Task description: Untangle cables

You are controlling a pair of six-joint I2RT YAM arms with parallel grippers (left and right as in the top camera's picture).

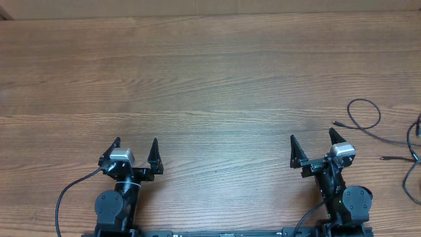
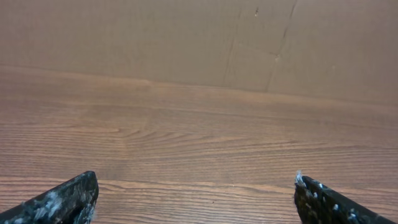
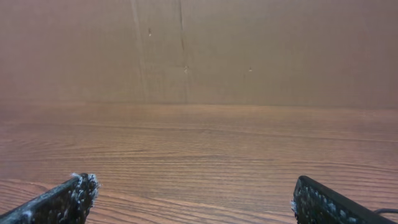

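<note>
Overhead view of a wooden table (image 1: 210,72). Nearest, at 6 o'clock, two robot arms sit side by side. The left gripper (image 1: 136,142) is spread wide and holds nothing. The right gripper (image 1: 312,135) is likewise spread and empty. Both wrist views show only bare wood between the fingertips.

Farther out, at about 2 o'clock from the right gripper, the cables (image 1: 379,117) lie at the table's right edge, near that gripper but apart from it. One cord forms a loose loop and stretches roughly from 9 to 3 o'clock, its plug tip (image 1: 338,124) pointing to 9. A second cord (image 1: 414,141) runs along the edge from 12 to 6, partly cut off.

No knotted bundle shows, so the untangling looks largely done. Whether the cords cross beyond the edge cannot be told.

Farthest, a plain brown wall (image 2: 186,37).
</note>
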